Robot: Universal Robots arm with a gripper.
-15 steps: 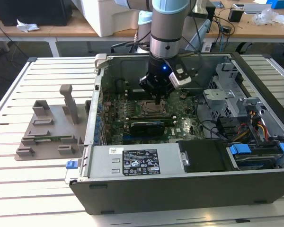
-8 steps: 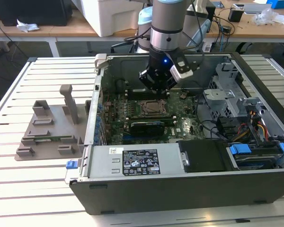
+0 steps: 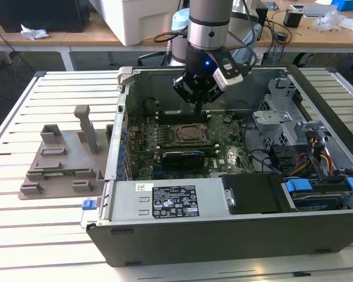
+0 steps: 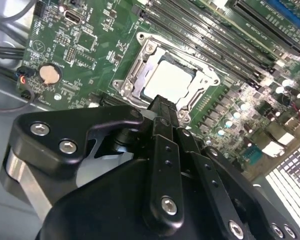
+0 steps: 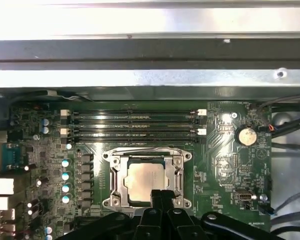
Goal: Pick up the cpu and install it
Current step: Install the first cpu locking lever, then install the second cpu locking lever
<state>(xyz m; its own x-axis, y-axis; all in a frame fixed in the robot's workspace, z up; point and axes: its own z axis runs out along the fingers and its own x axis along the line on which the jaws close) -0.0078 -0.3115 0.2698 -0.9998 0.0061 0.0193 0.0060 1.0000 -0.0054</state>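
One cpu (image 5: 144, 182) is what we are counting, and it is lying flat in the socket (image 5: 113, 176) at the middle of the motherboard (image 5: 50, 150), its pale metal top facing up; in both wrist views (image 4: 168, 80) it is sitting square inside the socket's metal frame, and being square it is showing no long axis. We are seeing four memory slots (image 5: 134, 125) running just beside the socket, and one round coin battery (image 5: 247, 135) farther along the board. One hand (image 5: 162, 194) is hovering just above the socket's edge, fingers closed together and gripping nothing. One grey tray (image 3: 62, 164) is resting on the bench (image 3: 23, 235) beside the computer case (image 3: 235, 238).
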